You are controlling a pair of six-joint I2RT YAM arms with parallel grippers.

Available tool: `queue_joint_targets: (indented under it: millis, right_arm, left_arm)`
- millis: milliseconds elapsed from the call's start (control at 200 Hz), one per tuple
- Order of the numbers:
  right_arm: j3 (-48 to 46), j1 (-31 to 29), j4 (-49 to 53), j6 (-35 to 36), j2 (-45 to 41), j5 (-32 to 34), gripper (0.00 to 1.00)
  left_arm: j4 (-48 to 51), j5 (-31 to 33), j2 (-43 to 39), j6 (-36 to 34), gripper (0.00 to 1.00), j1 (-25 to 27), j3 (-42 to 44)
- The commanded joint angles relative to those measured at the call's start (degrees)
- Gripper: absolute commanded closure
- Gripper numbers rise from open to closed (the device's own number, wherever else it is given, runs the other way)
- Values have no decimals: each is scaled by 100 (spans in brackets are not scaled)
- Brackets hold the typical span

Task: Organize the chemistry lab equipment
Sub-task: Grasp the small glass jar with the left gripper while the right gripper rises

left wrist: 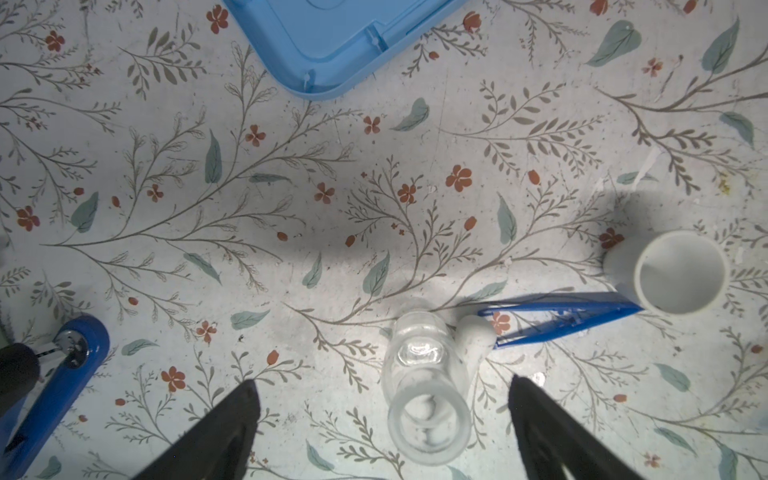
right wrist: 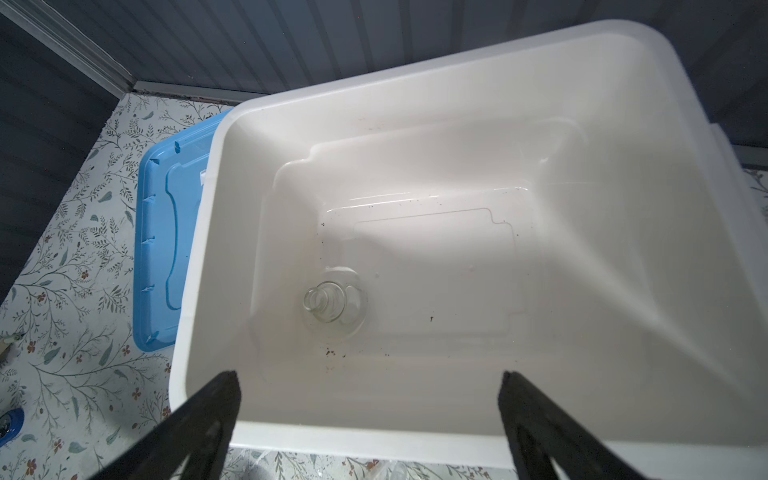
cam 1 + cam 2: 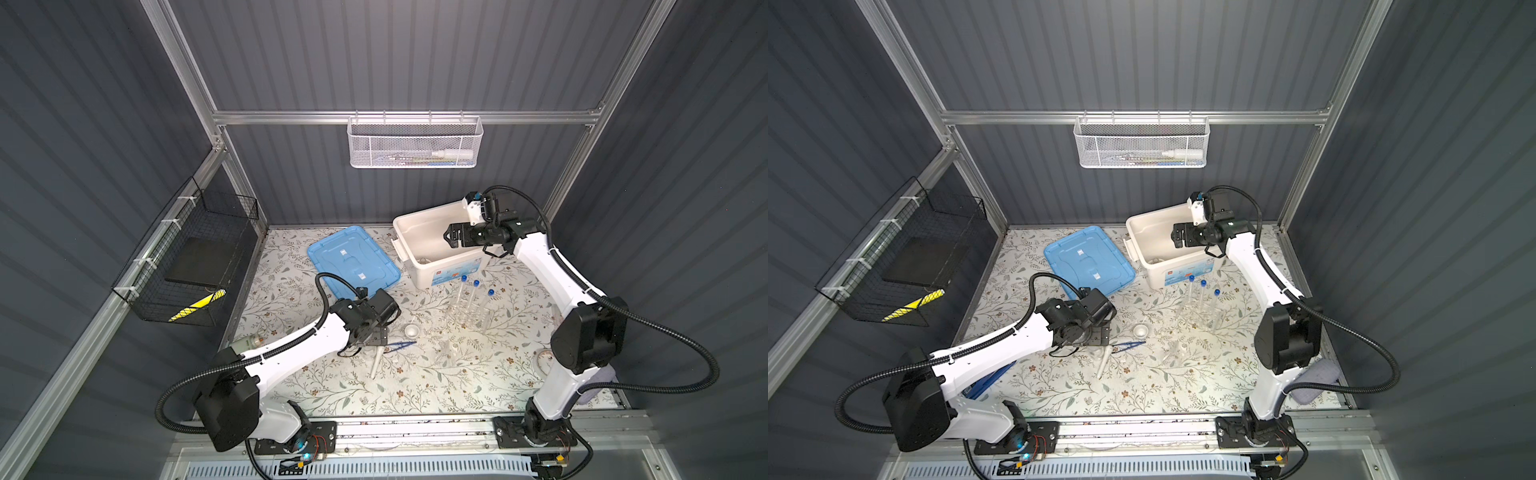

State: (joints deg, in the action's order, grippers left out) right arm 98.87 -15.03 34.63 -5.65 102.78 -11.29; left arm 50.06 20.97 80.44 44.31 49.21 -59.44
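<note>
My left gripper (image 1: 382,392) hangs open low over the floral mat, its fingers on either side of a small clear glass vessel (image 1: 428,395) without touching it. Beside that vessel lie the white pestle (image 1: 478,336) and the blue tweezers (image 1: 561,320), with the small white bowl (image 1: 677,274) just past them. In both top views, blue-capped test tubes (image 3: 469,299) stand in the clear rack (image 3: 465,318), and more glass vessels (image 3: 451,349) stand nearby. My right gripper (image 2: 370,395) is open and empty above the white bin (image 2: 199,249). One glass flask (image 2: 332,307) stands inside the bin.
The bin's blue lid (image 3: 353,262) lies flat to its left. A blue stapler (image 1: 58,382) rests under my left arm. On the back wall hangs a white mesh basket (image 3: 415,143), and a black wire basket (image 3: 187,266) is on the left wall. A grey cloth (image 3: 1320,382) lies front right.
</note>
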Motion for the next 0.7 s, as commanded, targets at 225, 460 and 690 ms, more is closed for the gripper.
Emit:
queue_joint_targets:
  millis: [225,460,690]
  right_arm:
    - [-163,70,-75,-74,-144,118,1]
    - [-179,88,-72,-102,-162,104,1]
    - [-237,96,-78,-121,-184,118,1]
  left_arm:
    - [-130,-292,177,163,18,35,212]
    - [-259,-572,375,148,31,34,269]
    - [-253,-677,402,91,39,30,318]
